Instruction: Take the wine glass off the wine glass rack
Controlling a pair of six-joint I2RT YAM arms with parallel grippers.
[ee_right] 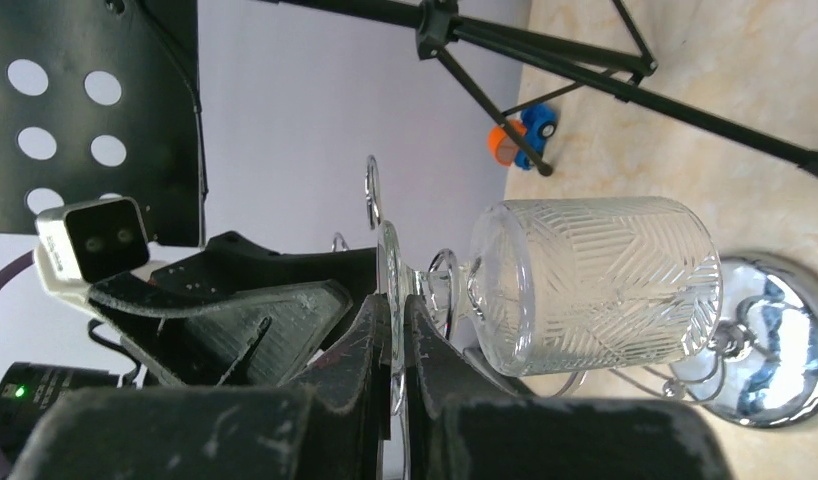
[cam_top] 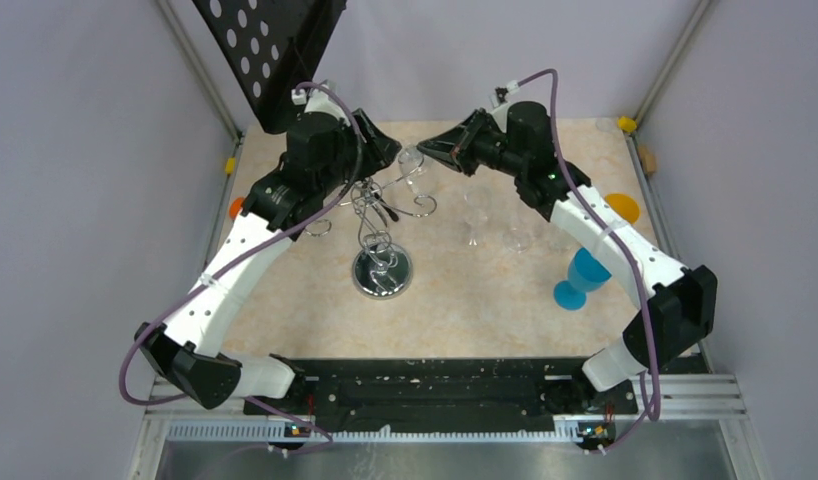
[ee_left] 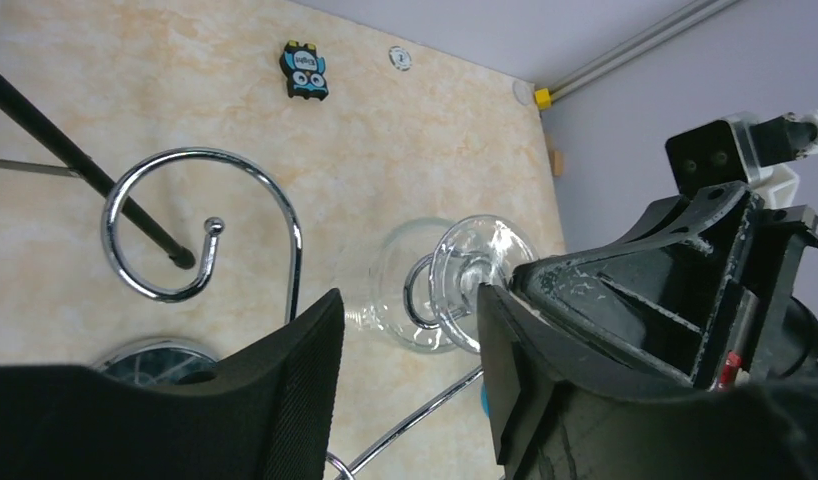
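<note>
The silver wire rack stands on its round chrome base left of centre. A clear patterned wine glass hangs upside down on a hook arm at the rack's far right side. My right gripper is shut on the glass's thin round foot; it reaches in from the right. My left gripper is open and empty, just left of the glass and above the rack's arms. A curled hook shows to its left.
A black tripod stand with a perforated plate is at the back left. Two clear glasses and a blue goblet stand on the right. An orange disc lies near the right edge, a small toy by the tripod.
</note>
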